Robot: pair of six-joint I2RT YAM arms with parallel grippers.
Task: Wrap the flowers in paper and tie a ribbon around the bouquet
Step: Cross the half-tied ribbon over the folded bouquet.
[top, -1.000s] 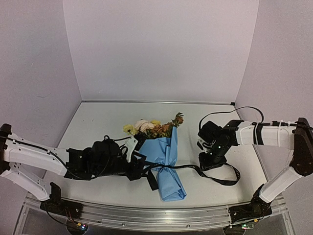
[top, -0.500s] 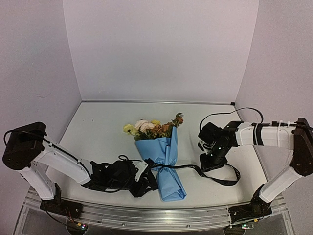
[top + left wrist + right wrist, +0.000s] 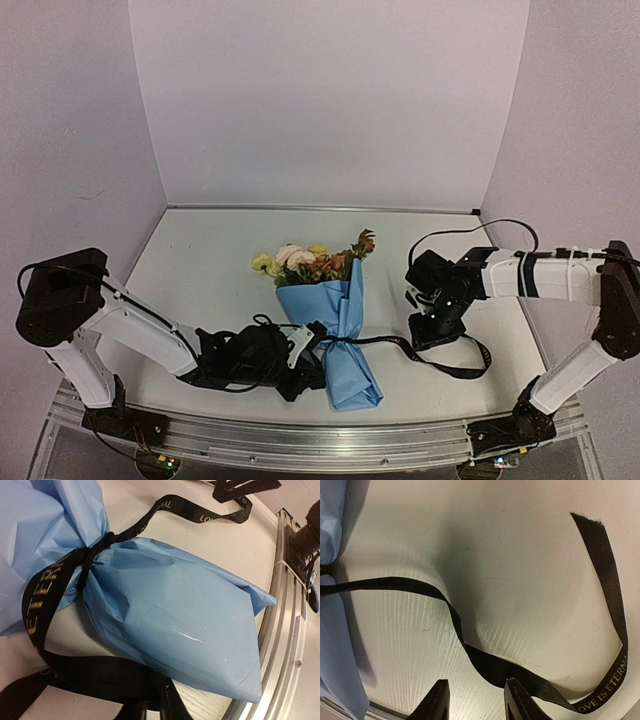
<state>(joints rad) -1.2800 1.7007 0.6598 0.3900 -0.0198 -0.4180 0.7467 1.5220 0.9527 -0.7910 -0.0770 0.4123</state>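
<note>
The bouquet lies mid-table: yellow, cream and rust flowers stick out of a light blue paper cone. The black ribbon is knotted round the cone's waist, its lettered band looping down the paper. My left gripper sits low at the cone's near left; in the left wrist view my left gripper is pinched on the ribbon's short end. To the right, the right gripper hovers open over the long tail, and in the right wrist view the ribbon lies beneath the right gripper.
A metal rail runs along the table's near edge, close to the cone's tail, and shows as the rail in the left wrist view. Lilac walls enclose the back and sides. A black cable arches over the right arm.
My left arm swung from the bouquet's left toward the near edge, and its jaws narrowed onto the ribbon end beside the cone. The right arm and bouquet stayed put.
</note>
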